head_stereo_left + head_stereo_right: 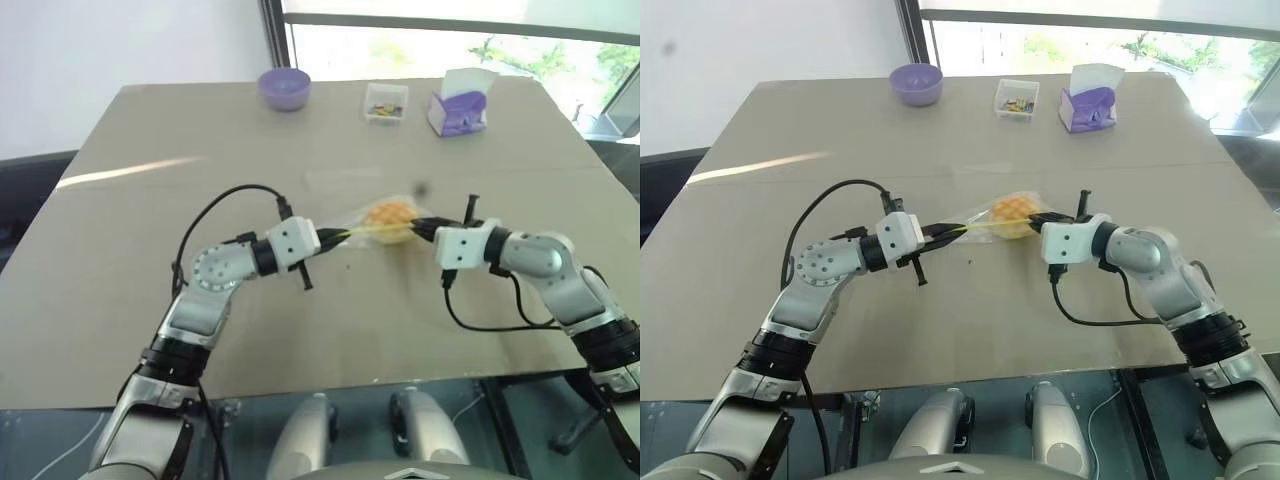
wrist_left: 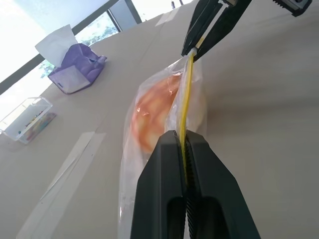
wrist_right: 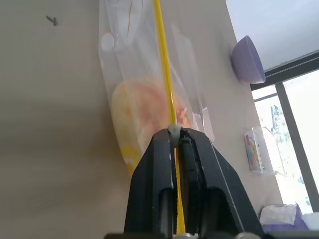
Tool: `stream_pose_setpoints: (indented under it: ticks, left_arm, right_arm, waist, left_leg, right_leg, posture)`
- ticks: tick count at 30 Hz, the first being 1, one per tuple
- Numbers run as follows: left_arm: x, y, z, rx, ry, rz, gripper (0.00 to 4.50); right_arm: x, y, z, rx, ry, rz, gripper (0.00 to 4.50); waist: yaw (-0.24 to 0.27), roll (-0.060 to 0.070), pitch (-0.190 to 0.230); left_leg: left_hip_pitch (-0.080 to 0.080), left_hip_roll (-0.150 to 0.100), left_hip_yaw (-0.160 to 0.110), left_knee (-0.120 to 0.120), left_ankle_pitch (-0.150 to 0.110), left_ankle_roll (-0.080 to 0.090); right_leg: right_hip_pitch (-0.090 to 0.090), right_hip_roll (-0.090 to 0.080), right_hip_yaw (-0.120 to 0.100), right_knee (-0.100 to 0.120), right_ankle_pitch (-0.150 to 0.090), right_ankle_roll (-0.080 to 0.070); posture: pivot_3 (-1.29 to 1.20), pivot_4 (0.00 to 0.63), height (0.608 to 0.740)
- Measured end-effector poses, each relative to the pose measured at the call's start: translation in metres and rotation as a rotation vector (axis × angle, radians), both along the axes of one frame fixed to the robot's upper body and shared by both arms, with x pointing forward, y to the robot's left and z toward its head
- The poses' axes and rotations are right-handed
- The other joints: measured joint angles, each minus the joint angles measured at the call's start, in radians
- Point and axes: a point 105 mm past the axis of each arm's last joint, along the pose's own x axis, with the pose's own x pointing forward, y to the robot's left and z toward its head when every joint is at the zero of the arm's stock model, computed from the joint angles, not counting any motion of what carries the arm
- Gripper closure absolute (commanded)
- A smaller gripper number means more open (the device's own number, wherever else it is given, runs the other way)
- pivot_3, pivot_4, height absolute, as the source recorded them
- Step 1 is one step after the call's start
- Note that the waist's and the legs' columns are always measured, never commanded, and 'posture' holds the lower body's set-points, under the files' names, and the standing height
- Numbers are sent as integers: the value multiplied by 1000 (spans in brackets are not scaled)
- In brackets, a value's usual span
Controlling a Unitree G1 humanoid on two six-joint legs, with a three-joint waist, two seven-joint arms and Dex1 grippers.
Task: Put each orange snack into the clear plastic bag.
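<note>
The clear plastic bag (image 1: 372, 222) hangs stretched between my two grippers a little above the middle of the table, its yellow seal strip (image 2: 185, 102) pulled taut. The orange snack (image 1: 389, 217) sits inside the bag, seen through the film as an orange-yellow dome (image 3: 144, 112). My left gripper (image 1: 338, 237) is shut on the left end of the strip. At the right end my right gripper (image 1: 418, 226) is shut on the strip, by the white slider (image 3: 173, 130).
The beige table (image 1: 150, 220) carries, along its far edge, a purple bowl (image 1: 285, 88), a small clear box of colourful bits (image 1: 386, 103) and a purple tissue box (image 1: 458, 105). Black cables loop beside both wrists. The table's near edge lies just below my forearms.
</note>
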Motion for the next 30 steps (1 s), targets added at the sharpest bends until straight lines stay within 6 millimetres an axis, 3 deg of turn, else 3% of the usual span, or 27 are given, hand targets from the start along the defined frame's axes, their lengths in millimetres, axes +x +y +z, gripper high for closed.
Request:
stream_pose_setpoints:
  ticks: [10, 21, 24, 27, 28, 30]
  left_arm:
    - [-4, 4, -4, 10, 7, 7, 4500]
    - [-4, 7, -5, 14, 8, 13, 4500]
    - [-4, 9, -3, 14, 1, 17, 4500]
    - [-1, 19, 3, 15, -23, 50, 4500]
    - [-1, 19, 4, 13, -26, 49, 4500]
    - [-2, 17, 3, 10, -27, 45, 4500]
  right_arm:
    - [6, -19, -8, -26, 15, -52, 4449]
    - [3, -23, -13, -19, 46, -63, 4449]
    - [4, -29, -11, 12, 81, -93, 3415]
    - [6, -48, -10, 22, 98, -169, 1909]
    - [5, -49, -12, 28, 108, -174, 1595]
    - [4, -49, -15, 29, 121, -170, 1595]
  waist:
    - [0, 0, 0]
    - [0, 0, 0]
    - [0, 0, 0]
    - [1, 0, 0]
    - [1, 0, 0]
    - [1, 0, 0]
  left_leg:
    - [0, 0, 0, 0, 0, 0]
    - [0, 0, 0, 0, 0, 0]
    - [0, 0, 0, 0, 0, 0]
    - [0, 0, -1, 0, 0, 0]
    - [0, 0, -1, 0, 0, 0]
    - [0, 0, 0, 0, 0, 0]
  right_leg:
    - [0, 0, 0, 0, 0, 0]
    - [0, 0, 0, -1, 0, 0]
    - [0, 0, 0, -1, 0, 0]
    - [1, 0, -1, -2, 0, 0]
    - [1, 0, -1, -3, 0, 0]
    - [1, 0, -1, -3, 0, 0]
  posture:
    - [0, 150, 740]
    - [0, 150, 740]
    - [0, 150, 740]
    - [0, 150, 740]
    - [0, 150, 740]
    - [0, 150, 740]
